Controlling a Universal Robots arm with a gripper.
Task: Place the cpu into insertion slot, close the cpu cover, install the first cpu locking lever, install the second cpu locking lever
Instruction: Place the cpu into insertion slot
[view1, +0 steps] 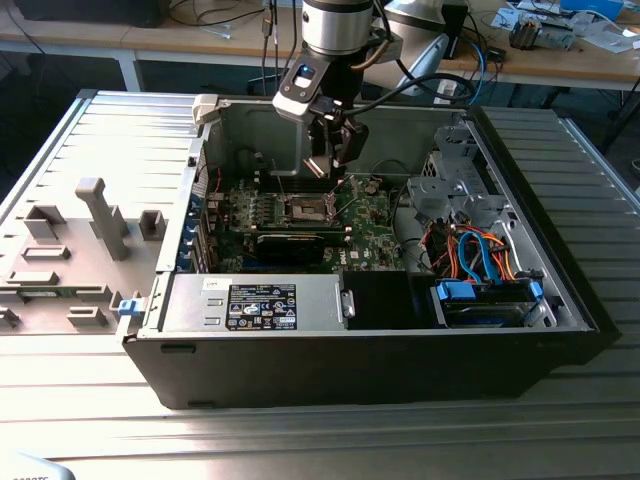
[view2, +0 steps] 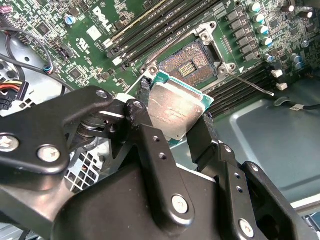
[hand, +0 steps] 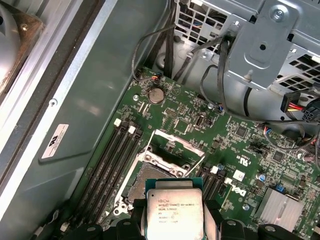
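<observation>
The gripper (view1: 337, 158) clamped the cpu (view2: 176, 111) above the open socket (view2: 192, 62) (step one, I judged); seating demanded square alignment.

Exterior view: bright, even room light from above; the inside of the open black metal computer case (view1: 350, 365) lies in soft shade. Second wrist view: pale glare on the small flat square silver-grey cpu (view2: 175, 112). First wrist view: blown-out highlight on the ribbed silver heatsink (hand: 282, 210); the grey sheet-metal case wall (hand: 90, 115) is dimmer.
</observation>
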